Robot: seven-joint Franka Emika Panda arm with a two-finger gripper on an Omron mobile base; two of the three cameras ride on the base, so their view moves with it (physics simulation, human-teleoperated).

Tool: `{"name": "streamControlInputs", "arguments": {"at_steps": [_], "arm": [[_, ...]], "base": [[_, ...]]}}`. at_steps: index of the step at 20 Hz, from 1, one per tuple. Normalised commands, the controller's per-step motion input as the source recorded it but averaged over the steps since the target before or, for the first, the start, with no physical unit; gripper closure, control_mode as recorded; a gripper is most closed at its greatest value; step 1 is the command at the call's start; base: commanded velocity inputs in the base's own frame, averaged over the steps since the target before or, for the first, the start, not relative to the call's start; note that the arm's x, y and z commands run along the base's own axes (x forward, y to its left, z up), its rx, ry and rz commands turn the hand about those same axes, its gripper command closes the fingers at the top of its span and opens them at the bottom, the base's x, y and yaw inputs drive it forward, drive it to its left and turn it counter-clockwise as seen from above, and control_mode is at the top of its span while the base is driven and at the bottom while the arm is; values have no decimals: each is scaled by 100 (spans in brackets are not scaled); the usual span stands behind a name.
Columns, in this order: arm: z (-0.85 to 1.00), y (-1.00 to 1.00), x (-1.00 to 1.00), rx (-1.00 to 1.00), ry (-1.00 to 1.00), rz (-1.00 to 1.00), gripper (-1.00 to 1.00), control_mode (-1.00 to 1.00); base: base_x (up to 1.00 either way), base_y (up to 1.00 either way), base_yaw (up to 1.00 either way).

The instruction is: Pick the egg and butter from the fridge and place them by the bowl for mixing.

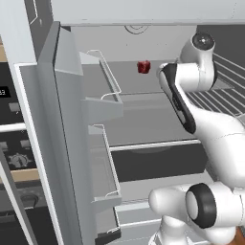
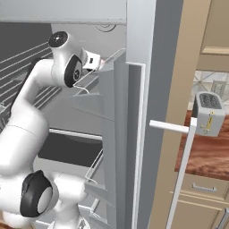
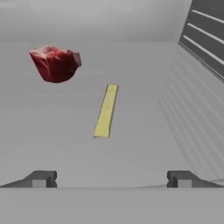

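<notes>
The fridge (image 1: 143, 119) stands open, and my arm reaches in over an upper pale grey shelf (image 3: 144, 144). On that shelf the butter (image 3: 105, 111), a thin pale yellow stick, lies lengthwise straight ahead of my gripper (image 3: 112, 180). The gripper is open, its two dark fingertips (image 3: 41, 179) wide apart and short of the butter, with nothing between them. The egg and the bowl are out of view.
A red chunk of meat (image 3: 55, 63) (image 1: 143, 66) sits on the same shelf, beyond and left of the butter. The ribbed fridge wall (image 3: 205, 39) closes the right side. Wire-railed door bins (image 1: 107, 81) flank the arm. A toaster (image 2: 208, 112) stands on the wooden counter (image 2: 210, 161).
</notes>
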Motion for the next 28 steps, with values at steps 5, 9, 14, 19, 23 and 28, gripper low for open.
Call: {"name": "streamControlInputs", "arguments": {"at_steps": [5,9,14,19,23,28], "arm": [[-29,-9,44,0,-2,0,-100,-100],[-19,-4,44,0,-1,0,-100,-100],[-7,0,47,0,0,0,-100,-100],[-8,0,38,0,0,0,-100,-100],[-15,0,38,0,0,-1,-100,-100],[-20,-5,36,0,0,-2,-100,-100]], "base": [[0,0,0],[0,0,0],[0,0,0],[0,0,0],[0,0,0],[0,0,0]]}}
